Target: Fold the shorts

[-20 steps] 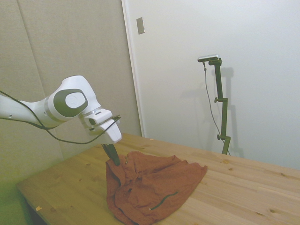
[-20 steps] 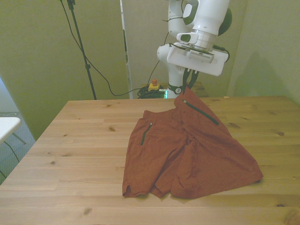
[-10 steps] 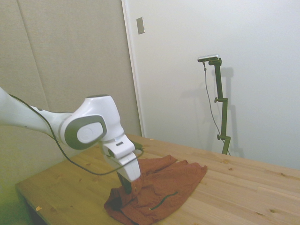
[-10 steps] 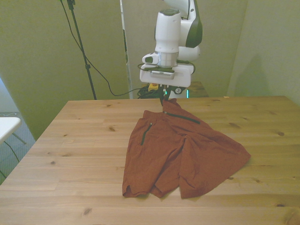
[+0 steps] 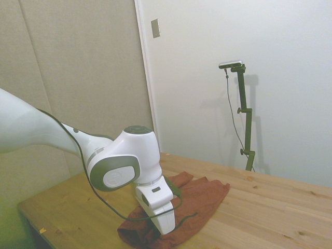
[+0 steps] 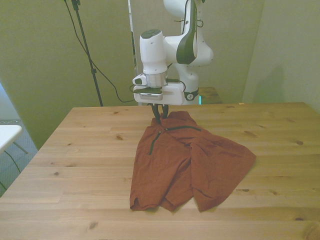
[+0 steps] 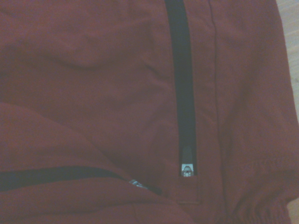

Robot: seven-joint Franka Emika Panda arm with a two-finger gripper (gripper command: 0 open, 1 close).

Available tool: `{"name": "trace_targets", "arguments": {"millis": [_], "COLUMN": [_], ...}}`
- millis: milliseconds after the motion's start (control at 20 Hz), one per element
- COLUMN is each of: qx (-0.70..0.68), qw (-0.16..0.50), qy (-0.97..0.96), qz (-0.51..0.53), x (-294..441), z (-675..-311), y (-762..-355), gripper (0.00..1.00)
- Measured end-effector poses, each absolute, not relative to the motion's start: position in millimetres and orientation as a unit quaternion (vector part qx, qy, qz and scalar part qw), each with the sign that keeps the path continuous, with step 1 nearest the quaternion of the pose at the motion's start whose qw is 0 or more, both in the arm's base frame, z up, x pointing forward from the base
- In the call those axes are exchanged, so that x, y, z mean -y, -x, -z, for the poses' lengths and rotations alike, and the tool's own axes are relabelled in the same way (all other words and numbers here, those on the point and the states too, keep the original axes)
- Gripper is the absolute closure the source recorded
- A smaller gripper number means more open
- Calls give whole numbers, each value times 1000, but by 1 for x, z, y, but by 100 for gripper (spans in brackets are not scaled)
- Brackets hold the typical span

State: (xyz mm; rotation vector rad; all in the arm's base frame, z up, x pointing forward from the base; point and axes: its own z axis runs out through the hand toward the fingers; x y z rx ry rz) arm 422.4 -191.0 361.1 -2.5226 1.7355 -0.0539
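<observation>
The rust-brown shorts (image 6: 187, 160) lie wrinkled in the middle of the wooden table, partly doubled over themselves. Two thin dark stripes show near their far edge. My gripper (image 6: 159, 118) is low over the shorts' far edge, toward the front view's left, and shut on a pinch of that cloth. In the side view the shorts (image 5: 205, 193) spread out behind my white hand (image 5: 160, 211), which hides the fingers. The wrist view is filled with rust cloth, crossed by a dark zip stripe (image 7: 181, 93) that ends in a small metal pull (image 7: 187, 169).
Bare wooden table (image 6: 75, 155) surrounds the shorts on all sides, widest at the front view's left. A white object (image 6: 7, 135) stands off the table at the front view's left edge. The arm arches over the table's far edge.
The gripper has carried the held edge toward the front view's left and lower. The half on the front view's right has been drawn in over the other, so the spread is narrower.
</observation>
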Motion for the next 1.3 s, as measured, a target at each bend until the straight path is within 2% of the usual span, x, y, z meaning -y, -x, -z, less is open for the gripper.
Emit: {"name": "trace_targets", "arguments": {"millis": [250, 450, 600, 750, 850, 1050, 1300], "qx": [-553, -525, -484, -415, -361, -246, -134], "qw": [28, -55, -100, -128, -152, -193, -237], "qy": [832, 847, 863, 886, 900, 916, 907], "qz": [33, 69, 109, 159, 190, 250, 322], "x": [186, 167, 123, 39, -25, -127, -169], "z": [-369, -393, -425, -447, -435, -387, -352], "y": [-425, -421, -419, -431, -440, -455, -471], "gripper": [0, 0, 0, 0, 0, 0, 0]}}
